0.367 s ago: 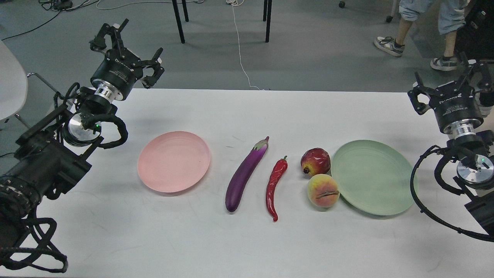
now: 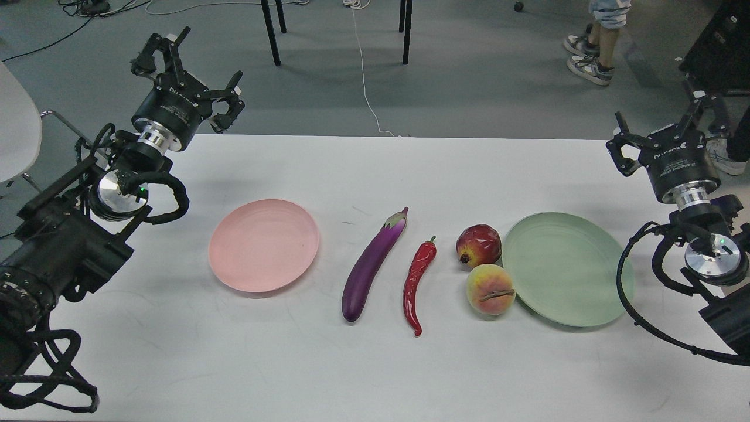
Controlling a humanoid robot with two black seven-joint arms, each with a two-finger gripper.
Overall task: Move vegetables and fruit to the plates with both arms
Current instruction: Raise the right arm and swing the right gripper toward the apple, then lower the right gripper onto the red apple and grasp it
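A purple eggplant (image 2: 372, 264) and a red chili (image 2: 417, 282) lie side by side at the middle of the white table. A dark red pomegranate (image 2: 479, 245) and a yellow-pink peach (image 2: 490, 289) sit against the left rim of the pale green plate (image 2: 577, 275). The pale pink plate (image 2: 263, 244) lies empty to the left. My left gripper (image 2: 186, 71) is open and empty above the table's far left corner. My right gripper (image 2: 668, 129) is open and empty above the table's far right edge.
Beyond the table's far edge lies grey floor with black chair legs (image 2: 270, 32), a white cable (image 2: 364, 76) and a person's feet (image 2: 589, 58). A white chair (image 2: 17, 126) stands at the left.
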